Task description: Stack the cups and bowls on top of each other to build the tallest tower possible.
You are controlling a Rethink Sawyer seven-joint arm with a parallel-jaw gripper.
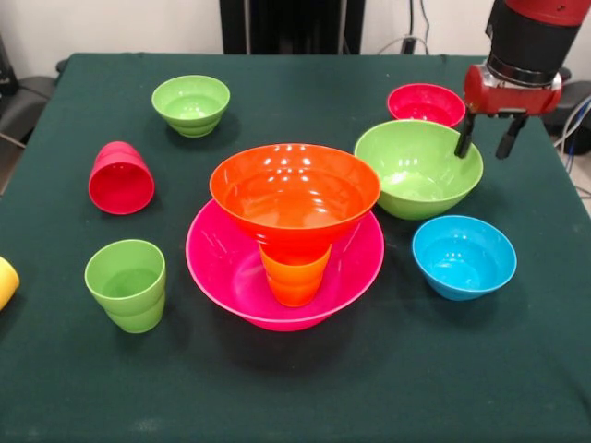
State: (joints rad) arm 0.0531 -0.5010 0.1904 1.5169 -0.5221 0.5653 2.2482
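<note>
Red and black, the robot's gripper (488, 140) hangs at the upper right with its two dark fingers spread apart and holding nothing; they hover at the far right rim of the large green bowl (417, 169). At the middle of the dark green table (295, 388) stands the tower (288, 235): the very large pink bowl (217, 263) as base, an orange cup (295, 275) upright inside it, and the large orange bowl (294, 194) resting upright on that cup. Just right of the tower sits the large green bowl, with the small red bowl (426, 102) behind it and the small blue bowl (464, 256) in front. To the left, a green cup (126, 283) stands upright, a red cup (121, 178) lies tipped over, and the small green bowl (191, 104) sits farther back. A yellow cup (6, 281) shows partly at the left edge.
</note>
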